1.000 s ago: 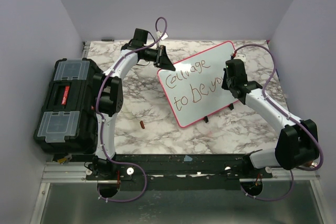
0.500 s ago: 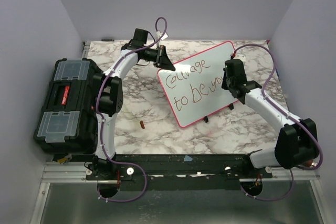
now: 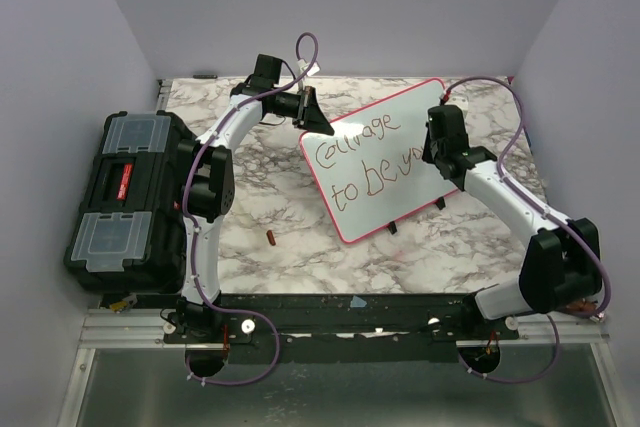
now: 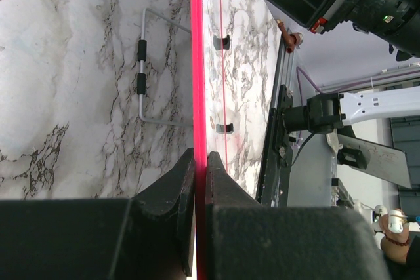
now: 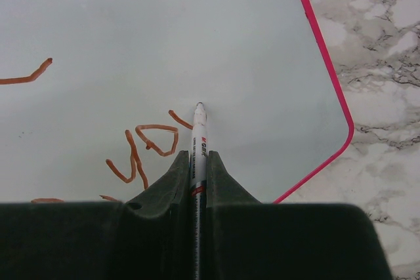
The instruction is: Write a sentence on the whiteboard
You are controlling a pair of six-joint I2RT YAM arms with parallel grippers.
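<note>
The whiteboard [image 3: 385,162] stands propped at a tilt on the marble table [image 3: 280,217], right of centre. The left claw [image 4: 200,157] is shut tight on its pink rim at the upper left corner, and that pinch is what steadies the board against the pen's push. The right claw [image 5: 199,157] is closed nearly all the way on a marker [image 5: 198,137]. Its tip sits on or just off the white surface, right after the last brownish letter of the sentence [image 3: 368,159], which reads about "Courage to be yo". The main risk, as I judge it, is pressing too hard: the board could pivot around the thin rim grip or skid on its wire stand [image 4: 140,70], spoiling the next stroke. Too light a touch would leave a gap in the line. The marker, held only by a narrow pinch, could also slide back between the fingers. There is little room before the right rim, so the next letters may run off the board.
</note>
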